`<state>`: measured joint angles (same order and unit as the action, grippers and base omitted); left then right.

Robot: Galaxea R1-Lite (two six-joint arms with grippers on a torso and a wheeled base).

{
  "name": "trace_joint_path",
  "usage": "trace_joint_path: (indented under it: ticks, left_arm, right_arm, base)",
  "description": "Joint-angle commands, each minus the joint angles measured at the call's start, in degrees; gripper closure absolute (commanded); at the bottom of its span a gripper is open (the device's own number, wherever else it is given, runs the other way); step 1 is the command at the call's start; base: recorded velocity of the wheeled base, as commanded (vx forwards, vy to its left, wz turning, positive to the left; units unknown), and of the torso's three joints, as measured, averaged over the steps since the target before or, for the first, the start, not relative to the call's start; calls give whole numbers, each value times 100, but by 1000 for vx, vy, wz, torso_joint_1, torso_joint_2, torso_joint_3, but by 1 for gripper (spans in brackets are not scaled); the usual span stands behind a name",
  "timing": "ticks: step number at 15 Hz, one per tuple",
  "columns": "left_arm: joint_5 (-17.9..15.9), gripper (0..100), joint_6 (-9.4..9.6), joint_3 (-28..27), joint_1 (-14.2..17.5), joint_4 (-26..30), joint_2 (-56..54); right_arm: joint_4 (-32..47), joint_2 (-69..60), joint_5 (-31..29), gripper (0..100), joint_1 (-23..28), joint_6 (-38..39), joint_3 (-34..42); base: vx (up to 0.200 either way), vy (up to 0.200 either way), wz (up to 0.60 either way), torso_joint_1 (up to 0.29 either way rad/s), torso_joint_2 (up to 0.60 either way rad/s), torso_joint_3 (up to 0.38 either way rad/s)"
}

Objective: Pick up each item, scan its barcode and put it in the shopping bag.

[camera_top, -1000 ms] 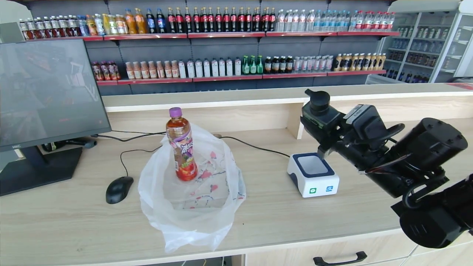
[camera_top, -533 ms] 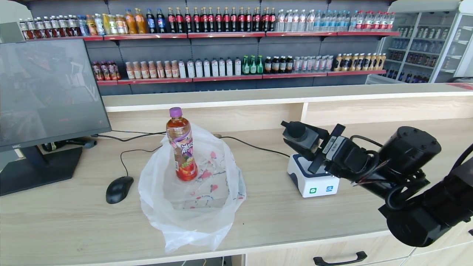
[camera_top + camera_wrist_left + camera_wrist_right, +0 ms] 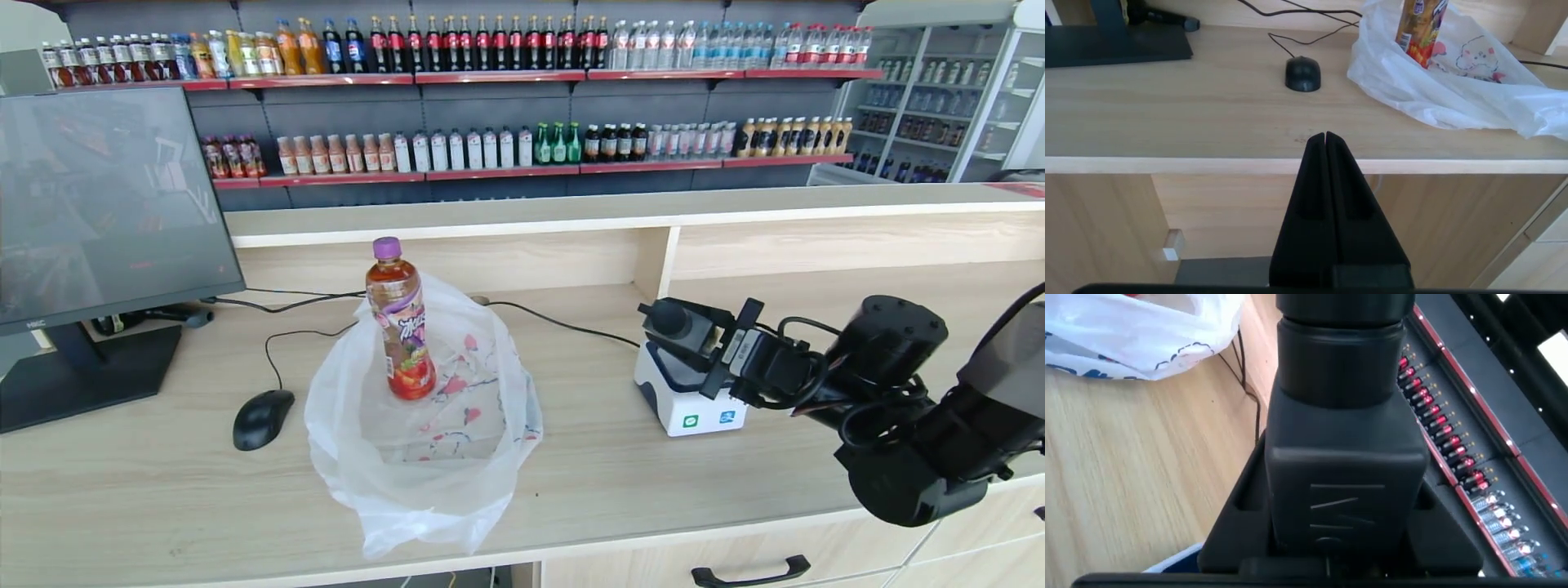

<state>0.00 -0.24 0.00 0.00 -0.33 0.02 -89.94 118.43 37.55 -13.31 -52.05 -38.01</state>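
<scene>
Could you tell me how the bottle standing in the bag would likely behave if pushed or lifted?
The bottle is tall, narrow and upright, so a sideways push would probably tip it. It looks nearly full, so likely fairly heavy for its size. The thin bag under it may slide or crumple.

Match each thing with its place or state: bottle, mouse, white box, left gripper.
1 bottle
2 mouse
3 white box
4 left gripper

A shut, near the counter's front edge
B on the counter, left of the shopping bag
C upright in the bag
D on the counter, right of the bag

Pairs: 1-C, 2-B, 3-D, 4-A
</scene>
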Motion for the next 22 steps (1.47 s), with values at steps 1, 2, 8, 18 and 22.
trace_joint_path:
  ticks: [1, 2, 8, 18, 22]
  left_arm:
    - [0, 100, -2, 0, 0, -2, -2]
    - [0, 100, -2, 0, 0, -2, -2]
    - [0, 100, -2, 0, 0, -2, -2]
    - [0, 100, -2, 0, 0, -2, -2]
    - [0, 100, -2, 0, 0, 15, -2]
  right_arm:
    - [-6, 136, 25, 100, 48, -33, -5]
    - [-6, 180, 42, 100, 57, -86, 48]
    - [-6, 233, 86, 100, 162, -112, 48]
    - [-6, 233, 86, 100, 197, -147, 118]
    - [-6, 224, 77, 100, 197, -174, 162]
  base:
    - [0, 0, 0, 0, 0, 0]
    - [0, 0, 0, 0, 0, 0]
    - [0, 0, 0, 0, 0, 0]
    - [0, 0, 0, 0, 0, 0]
    - [0, 0, 0, 0, 0, 0]
